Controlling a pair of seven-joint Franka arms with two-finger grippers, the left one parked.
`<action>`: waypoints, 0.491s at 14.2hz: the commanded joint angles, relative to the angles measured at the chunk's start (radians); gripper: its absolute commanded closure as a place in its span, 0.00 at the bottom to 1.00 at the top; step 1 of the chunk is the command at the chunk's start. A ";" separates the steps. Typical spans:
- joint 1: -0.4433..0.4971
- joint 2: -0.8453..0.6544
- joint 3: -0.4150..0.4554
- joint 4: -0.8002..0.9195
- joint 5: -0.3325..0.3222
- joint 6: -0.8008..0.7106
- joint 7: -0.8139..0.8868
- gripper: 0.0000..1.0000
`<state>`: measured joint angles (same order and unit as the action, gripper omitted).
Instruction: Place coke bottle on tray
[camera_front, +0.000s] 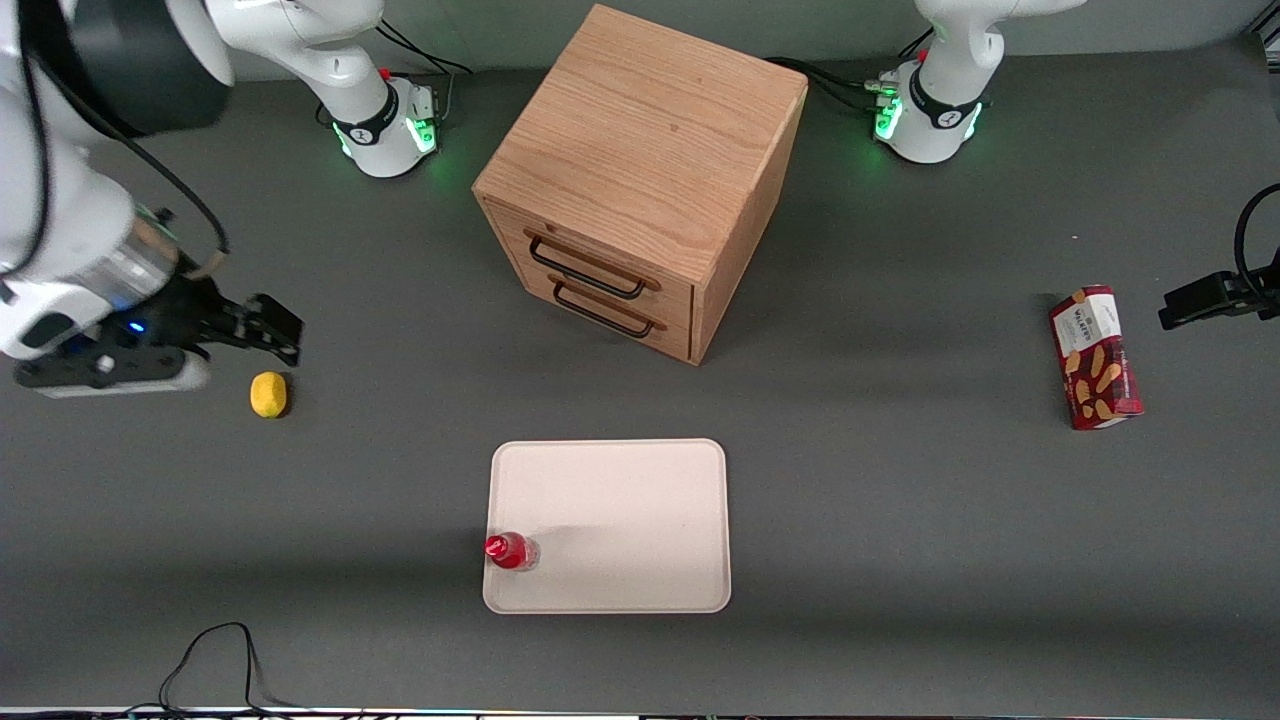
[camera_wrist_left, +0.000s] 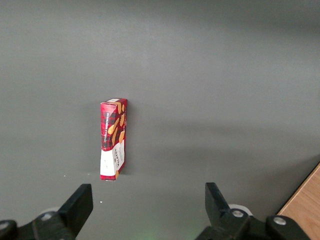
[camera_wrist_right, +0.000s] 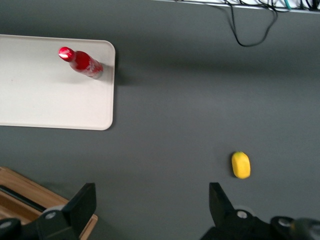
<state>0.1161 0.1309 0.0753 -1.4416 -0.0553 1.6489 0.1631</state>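
The coke bottle, tiny with a red cap and red label, stands upright on the cream-white tray, in the tray's corner nearest the front camera on the working arm's side. It also shows in the right wrist view, on the tray. My gripper is open and empty, raised above the table toward the working arm's end, well away from the tray and high over the area near a yellow lemon-like object. In the right wrist view the gripper has its fingers wide apart over bare table.
A wooden two-drawer cabinet stands farther from the front camera than the tray. A red biscuit box lies toward the parked arm's end, also seen in the left wrist view. A black cable lies near the table's front edge.
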 joint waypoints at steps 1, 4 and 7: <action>-0.070 -0.092 0.005 -0.114 0.038 0.029 -0.042 0.00; -0.078 -0.100 -0.072 -0.112 0.049 0.028 -0.144 0.00; -0.078 -0.115 -0.135 -0.112 0.054 0.028 -0.250 0.00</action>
<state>0.0374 0.0539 -0.0246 -1.5202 -0.0264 1.6554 -0.0138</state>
